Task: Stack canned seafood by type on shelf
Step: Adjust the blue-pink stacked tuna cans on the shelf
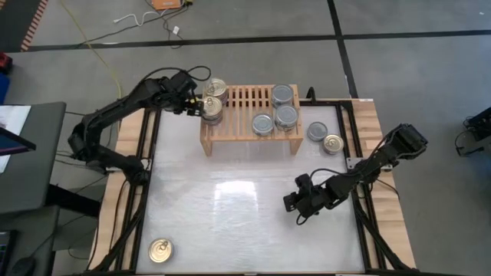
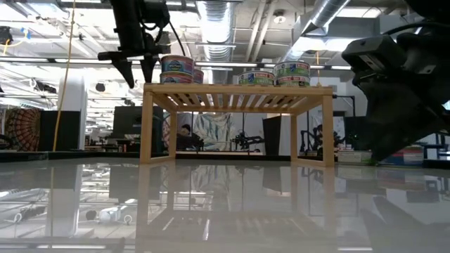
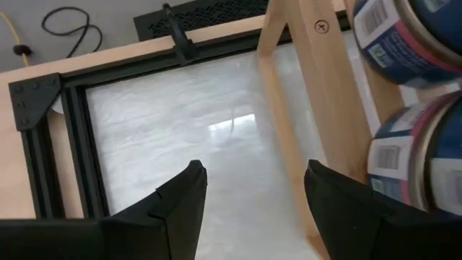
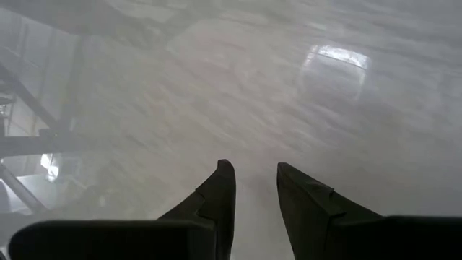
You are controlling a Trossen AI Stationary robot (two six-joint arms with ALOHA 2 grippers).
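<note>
The light-wood shelf (image 1: 239,107) stands at the table's far middle. Gold-topped tins (image 1: 214,98) sit at its left end, also in the left wrist view (image 3: 415,152). Three silver-topped tins (image 1: 278,112) rest on its right half. One silver tin (image 1: 317,131) and one gold tin (image 1: 332,142) lie on the table right of the shelf. Another gold tin (image 1: 159,250) lies at the near left corner. My left gripper (image 1: 192,103) (image 3: 253,180) hovers open just left of the shelf's left end, touching nothing. My right gripper (image 1: 295,203) (image 4: 256,180) is open low over the table's right middle.
The black frame rail (image 1: 150,153) runs along the table's left side close to my left arm. In the low view the shelf's top (image 2: 238,90) stands on two side legs with open room beneath. The white table surface (image 1: 230,222) lies between shelf and near edge.
</note>
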